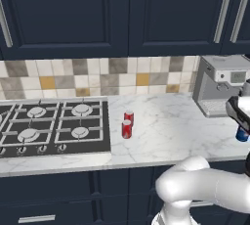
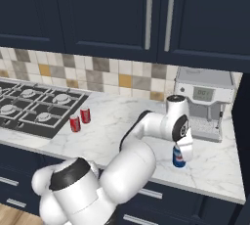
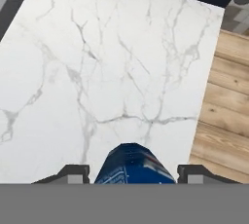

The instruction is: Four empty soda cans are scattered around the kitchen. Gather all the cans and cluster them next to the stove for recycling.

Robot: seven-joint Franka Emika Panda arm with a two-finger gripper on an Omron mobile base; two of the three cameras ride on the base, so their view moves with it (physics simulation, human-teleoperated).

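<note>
My gripper [image 2: 179, 156] is down at the right end of the worktop [image 2: 122, 116], near its front edge, just in front of the coffee machine [image 2: 202, 101]. My fingers are closed most of the way onto a blue can [image 2: 178, 159]: in the hand view the can [image 3: 132, 164] sits right between my two fingertips [image 3: 73, 174], one tip on each side of it. In the left base view the same blue can [image 1: 241, 134] shows under my hand at the right edge of the picture. Can't tell whether the can's base touches the worktop or hangs just above it. Two red cans [image 1: 127, 123] stand upright on the worktop just beside the right edge of the stove [image 1: 51, 126], one close behind the other, toward the middle between back wall and front edge. From the right base view those red cans [image 2: 80, 119] are well apart from the blue one, with open marble between them. Stove [image 2: 29, 106] sits at the left end of the worktop, against the tile wall [image 2: 97, 72]. Hand view also shows the worktop's edge with wood floor [image 3: 223, 111] beyond it.
</note>
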